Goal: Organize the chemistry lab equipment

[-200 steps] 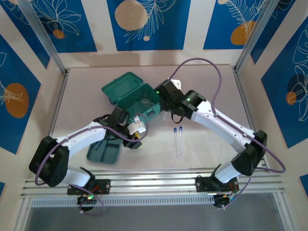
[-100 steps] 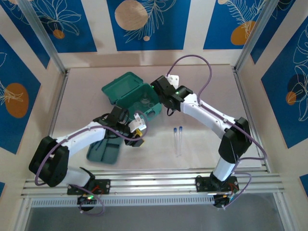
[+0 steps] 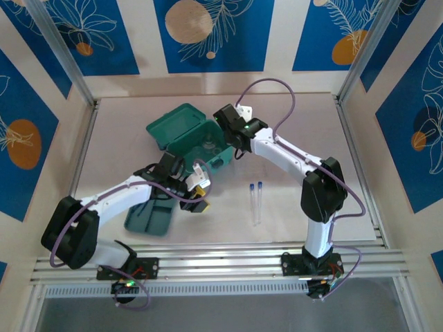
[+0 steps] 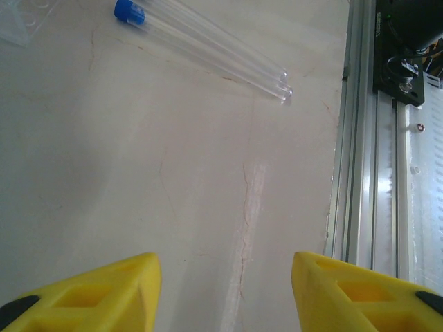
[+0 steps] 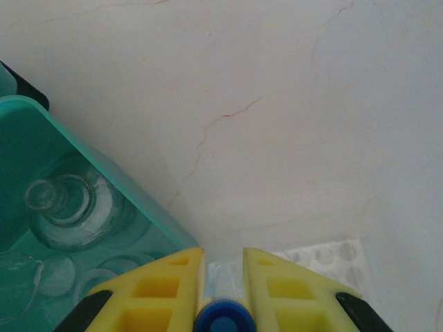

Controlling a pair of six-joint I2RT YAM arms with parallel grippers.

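A blue-capped tube is seen pinched between the right fingers in the right wrist view, beside the teal case. The left fingers are held apart, empty, over the tabletop near two tubes.

Pale table carries the open teal case far, left of centre, the dark-green tray near left, and two blue-capped tubes lying side by side, right of centre.
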